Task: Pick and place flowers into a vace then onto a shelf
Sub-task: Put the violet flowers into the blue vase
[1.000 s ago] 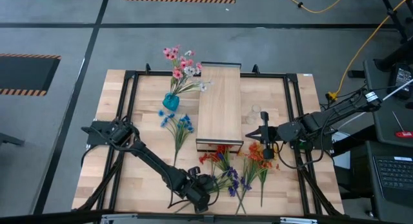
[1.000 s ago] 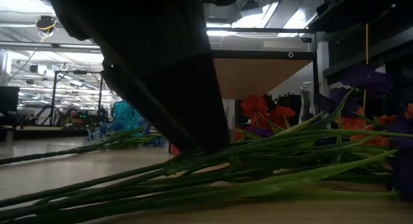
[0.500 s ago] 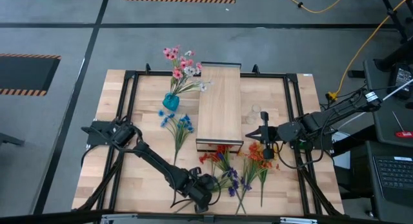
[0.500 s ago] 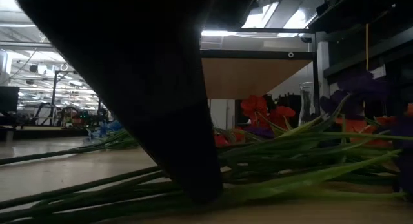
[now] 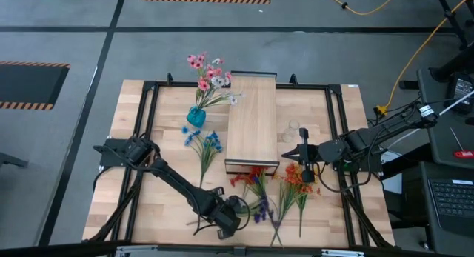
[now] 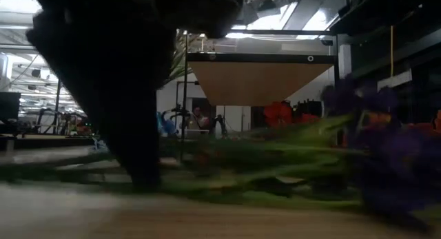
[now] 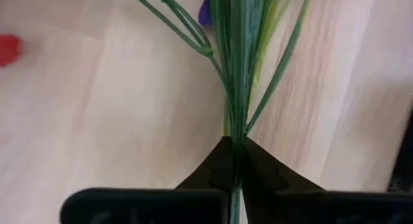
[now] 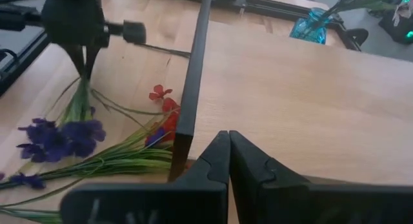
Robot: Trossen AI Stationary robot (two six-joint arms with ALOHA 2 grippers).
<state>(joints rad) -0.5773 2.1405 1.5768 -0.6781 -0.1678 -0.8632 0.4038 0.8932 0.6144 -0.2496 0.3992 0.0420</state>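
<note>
One sprig of purple flowers (image 5: 261, 209) is in the grasp of the left gripper (image 5: 238, 207), low at the near edge of the table (image 5: 133, 205); its wrist view shows the two dark fingers (image 7: 213, 167) pressed together on a bundle of thin green stems (image 7: 237, 69), with no gap left between them. So the step in hand looks like the pick of this sprig, judged from the clenched hold and the blooms trailing just beside the gripper on the wood. The teal vase (image 5: 195, 116) stands well apart, on the far side of the table next to the shelf (image 5: 252, 124), and already carries a pink and white sprig (image 5: 210, 78); a blue sprig (image 5: 204, 144) lies flat between vase and gripper, and red and orange flowers (image 5: 296, 175) lie by the shelf's near end. The next move probably calls for lifting the stems clear of their neighbours, turning them upright and steering the cut ends into the vase's narrow mouth without tipping it. The right gripper (image 5: 304, 155) hovers at the shelf's near right corner, its fingers (image 8: 213, 161) shut on nothing, waiting
</note>
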